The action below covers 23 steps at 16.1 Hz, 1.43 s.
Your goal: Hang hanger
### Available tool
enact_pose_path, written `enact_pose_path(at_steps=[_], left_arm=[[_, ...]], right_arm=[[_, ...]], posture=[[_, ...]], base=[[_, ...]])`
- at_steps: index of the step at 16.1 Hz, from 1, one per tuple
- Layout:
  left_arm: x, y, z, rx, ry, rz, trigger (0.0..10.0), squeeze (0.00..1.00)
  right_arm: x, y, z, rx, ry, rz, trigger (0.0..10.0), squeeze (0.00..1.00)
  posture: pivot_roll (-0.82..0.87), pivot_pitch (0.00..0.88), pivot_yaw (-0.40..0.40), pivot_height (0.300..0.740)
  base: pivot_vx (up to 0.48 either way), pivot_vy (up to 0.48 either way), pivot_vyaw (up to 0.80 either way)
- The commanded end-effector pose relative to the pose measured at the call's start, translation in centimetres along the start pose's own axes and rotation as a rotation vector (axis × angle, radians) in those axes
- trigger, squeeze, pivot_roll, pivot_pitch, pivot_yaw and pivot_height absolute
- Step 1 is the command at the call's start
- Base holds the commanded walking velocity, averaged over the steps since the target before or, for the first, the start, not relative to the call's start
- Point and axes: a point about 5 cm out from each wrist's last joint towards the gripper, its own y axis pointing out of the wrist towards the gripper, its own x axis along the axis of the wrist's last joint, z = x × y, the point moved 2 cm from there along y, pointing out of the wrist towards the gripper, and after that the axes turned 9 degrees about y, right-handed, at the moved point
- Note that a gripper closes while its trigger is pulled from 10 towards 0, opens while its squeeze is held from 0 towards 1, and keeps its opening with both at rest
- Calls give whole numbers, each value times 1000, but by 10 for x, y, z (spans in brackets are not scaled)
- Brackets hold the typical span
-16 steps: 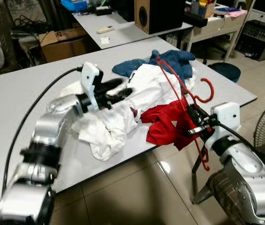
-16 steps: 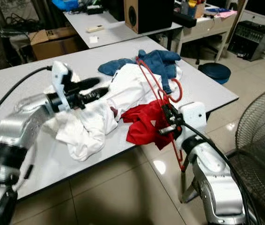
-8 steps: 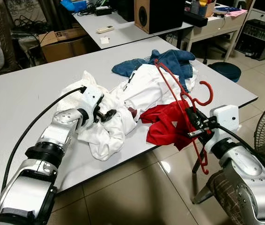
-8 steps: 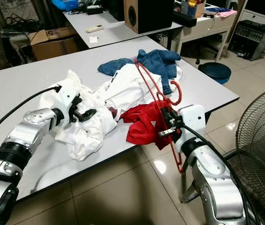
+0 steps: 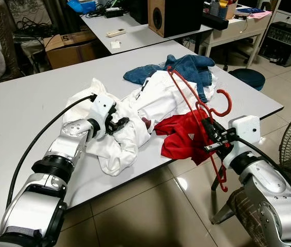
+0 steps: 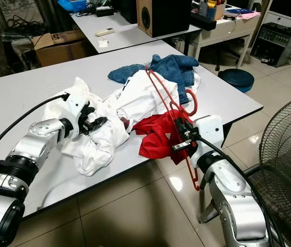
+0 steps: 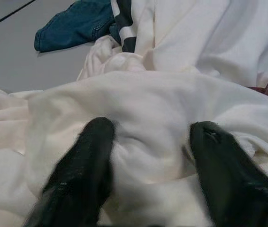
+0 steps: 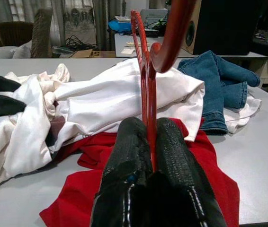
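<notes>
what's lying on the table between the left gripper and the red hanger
In the left eye view, white garments bunched on the table lie between the left gripper and the red hanger, which the right gripper grips. A red garment lies beside the hanger.

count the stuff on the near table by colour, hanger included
White garments: 1 heap, number of pieces cannot be told; left tool open on it
Red garment: 1
Blue denim garment: 1
Red hanger: 1, clamped in the right tool
Beige cloth: 1
Total: 5, counting the heap as one
</notes>
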Motion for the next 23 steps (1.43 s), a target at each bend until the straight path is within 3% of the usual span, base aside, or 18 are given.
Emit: enact_pose_path(at_steps=[1,4,6,9,12,14,17,18,19,20,21,22,23], left_arm=[[1,0,3,4,-2,0,0,0],[5,0,3,5,-1,-24,0,0],[7,1,2,-2,3,-40,0,0],[9,2,0,-16,5,-58,0,0],[23,-3,4,-9,-47,-180,0,0],[51,-11,22,41,-181,-347,0,0],[80,-20,46,118,-215,-458,0,0],[89,-23,50,118,-203,-483,0,0],[87,-20,39,41,-65,-429,0,0],[78,-16,30,-10,7,-360,3843,0],[68,-13,21,-54,36,-310,10000,0],[55,-9,12,-84,37,-255,10000,890],[51,-8,11,-80,21,-244,10000,1000]], right_arm=[[4,2,3,12,1,-9,10000,0],[4,2,3,7,0,-6,10000,0],[5,3,1,-24,63,-18,10000,0],[6,5,3,-14,75,-22,10000,0],[6,5,2,-23,56,-16,10000,0],[9,6,1,-16,44,-27,10000,0],[13,9,4,2,32,-52,10000,0],[13,11,3,-2,35,-53,10000,0],[12,11,4,0,32,-51,10000,0],[11,11,4,0,29,-47,10000,0],[10,11,4,0,23,-41,10000,0],[8,10,5,-1,18,-36,10000,0],[8,9,5,-2,18,-34,10000,0]], posture=[[-89,0,92,740],[-93,0,93,740],[-91,0,92,740],[-91,0,92,740],[-92,0,92,740],[-89,0,79,740],[-75,0,69,740],[-73,0,70,740],[-70,0,75,740],[-70,0,77,740],[-74,0,83,740],[-80,0,90,740],[-80,0,90,740]], base=[[0,0,0],[0,0,0],[0,0,0],[0,0,0],[0,0,0],[0,0,0],[0,0,0],[0,0,0],[0,0,0],[0,0,0],[0,0,0],[0,0,0],[0,0,0]])
